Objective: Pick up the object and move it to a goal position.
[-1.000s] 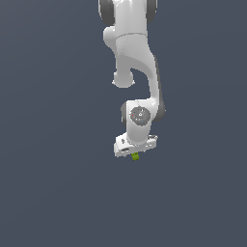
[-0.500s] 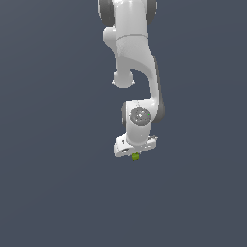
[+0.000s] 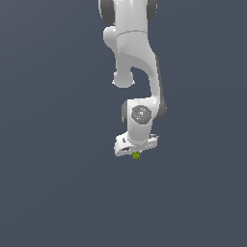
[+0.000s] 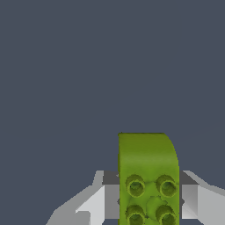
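The object is a tiny lime-green oblong block (image 3: pixel 136 155) with small dark round holes. In the exterior view it pokes out just below my white gripper (image 3: pixel 136 152), at the end of the white arm. In the wrist view the block (image 4: pixel 148 176) stands between my two fingers (image 4: pixel 97 202), which press on its sides. My gripper is shut on the block and holds it above the plain dark grey ground. No goal marker shows in either view.
The white arm (image 3: pixel 137 62) comes down from the top of the exterior view. Plain dark grey ground (image 3: pixel 53 183) fills everything around it.
The arm and the held block have barely shifted over the last second; the grip is the same.
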